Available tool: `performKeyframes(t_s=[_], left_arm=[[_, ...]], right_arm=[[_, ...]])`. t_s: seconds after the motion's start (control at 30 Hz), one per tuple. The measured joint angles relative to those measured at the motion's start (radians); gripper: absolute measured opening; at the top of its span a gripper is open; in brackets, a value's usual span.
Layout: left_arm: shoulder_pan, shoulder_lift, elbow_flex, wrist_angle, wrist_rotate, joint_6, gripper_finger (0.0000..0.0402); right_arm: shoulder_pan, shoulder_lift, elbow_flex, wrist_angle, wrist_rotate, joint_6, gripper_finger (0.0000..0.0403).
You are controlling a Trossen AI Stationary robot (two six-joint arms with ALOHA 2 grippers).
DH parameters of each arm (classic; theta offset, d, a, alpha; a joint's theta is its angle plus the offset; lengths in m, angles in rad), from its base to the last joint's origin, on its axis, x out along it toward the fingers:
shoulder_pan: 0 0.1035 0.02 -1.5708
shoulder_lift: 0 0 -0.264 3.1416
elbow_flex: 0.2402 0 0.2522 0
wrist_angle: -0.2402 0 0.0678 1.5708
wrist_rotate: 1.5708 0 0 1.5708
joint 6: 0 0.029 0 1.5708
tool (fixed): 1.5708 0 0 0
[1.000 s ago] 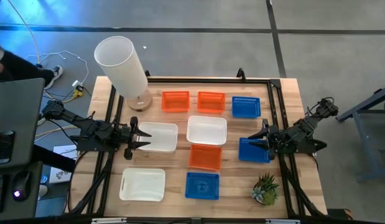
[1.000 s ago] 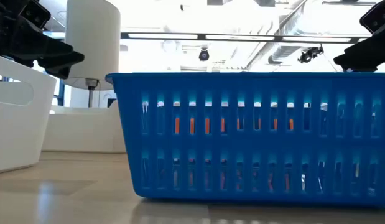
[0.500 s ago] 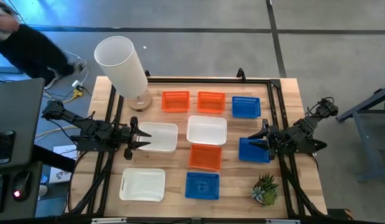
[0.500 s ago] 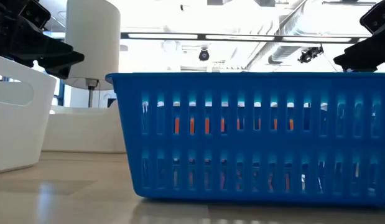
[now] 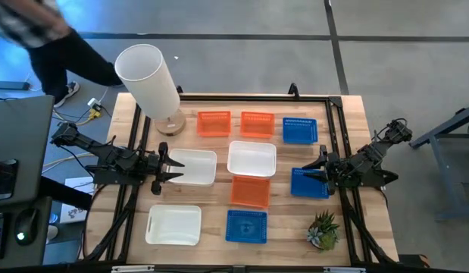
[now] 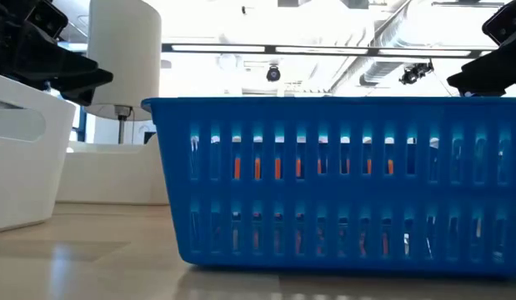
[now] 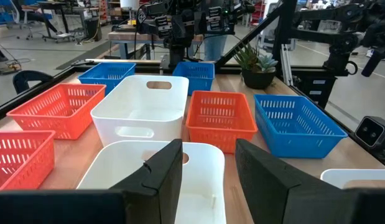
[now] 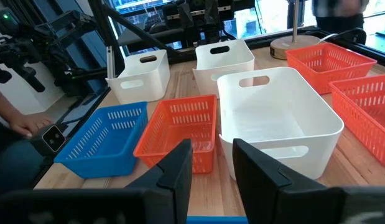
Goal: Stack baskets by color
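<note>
Nine baskets stand on their bases on the wooden table, none stacked. Far row: two orange baskets [image 5: 214, 123] [image 5: 257, 123] and a blue basket [image 5: 299, 130]. Middle: two white baskets [image 5: 192, 167] [image 5: 251, 159], an orange basket [image 5: 250, 191] and a blue basket [image 5: 308, 183]. Near row: a white basket [image 5: 173, 224] and a blue basket [image 5: 246, 226]. My left gripper [image 5: 167, 167] [image 7: 208, 168] hovers open above the left end of the middle-left white basket [image 7: 111, 165]. My right gripper [image 5: 319, 173] [image 8: 212, 165] hovers open above the right end of the middle blue basket.
A tall white cylinder on a wooden base [image 5: 149, 80] stands at the far left corner. A small potted plant [image 5: 323, 230] sits at the near right. A black frame [image 5: 336, 106] rims the table. A person [image 5: 45, 30] moves on the floor beyond the far left corner.
Both arms and all the baskets have kept still. The person beyond the table's far left corner has walked along the floor toward the right.
</note>
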Motion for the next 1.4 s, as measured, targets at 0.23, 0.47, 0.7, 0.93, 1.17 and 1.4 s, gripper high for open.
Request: performKeyframes(t_s=[0.23, 0.47, 0.7, 0.93, 1.17, 1.4], left_arm=[[0.0, 0.0, 0.0, 0.0, 0.0, 0.0, 0.0137], [0.0, 0.0, 0.0, 0.0, 0.0, 0.0, 0.0137], [0.0, 0.0, 0.0, 0.0, 0.0, 0.0, 0.0137], [0.0, 0.0, 0.0, 0.0, 0.0, 0.0, 0.0137], [0.0, 0.0, 0.0, 0.0, 0.0, 0.0, 0.0137], [0.0, 0.0, 0.0, 0.0, 0.0, 0.0, 0.0137]], right_arm=[[0.0, 0.0, 0.0, 0.0, 0.0, 0.0, 0.0103], [0.0, 0.0, 0.0, 0.0, 0.0, 0.0, 0.0103], [0.0, 0.0, 0.0, 0.0, 0.0, 0.0, 0.0103], [0.0, 0.0, 0.0, 0.0, 0.0, 0.0, 0.0103], [0.0, 0.0, 0.0, 0.0, 0.0, -0.026, 0.0103], [0.0, 0.0, 0.0, 0.0, 0.0, -0.026, 0.0103]])
